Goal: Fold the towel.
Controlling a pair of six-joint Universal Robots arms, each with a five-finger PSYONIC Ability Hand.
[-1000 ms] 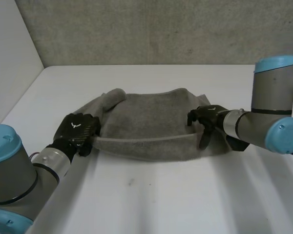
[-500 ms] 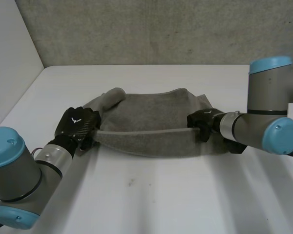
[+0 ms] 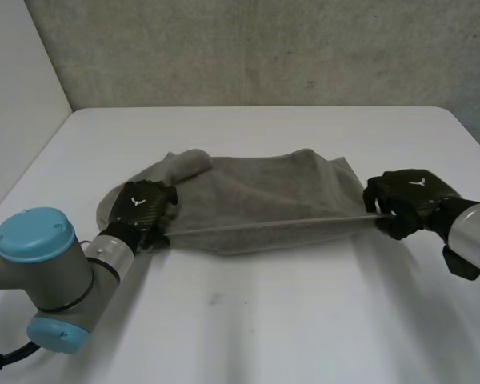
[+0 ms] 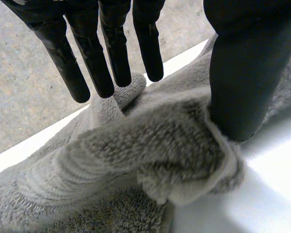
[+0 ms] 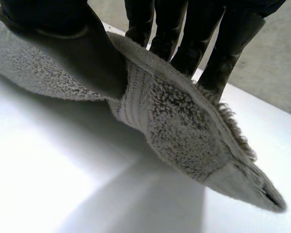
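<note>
**2 hands hold towel (image 3: 264, 196) taut over counter (image 3: 248, 320), fold not yet made**
Wrist views show the grips: the right hand (image 5: 58, 34) pinches one near corner and the left hand (image 4: 242, 73) thumb-pins the other. The head view shows the remaining cloth resting on the counter. The next move likely calls for carrying the edge across evenly.

text: none readable | mark: small white emblem — back of left hand (image 3: 138, 206), right hand (image 3: 413, 192)
</note>
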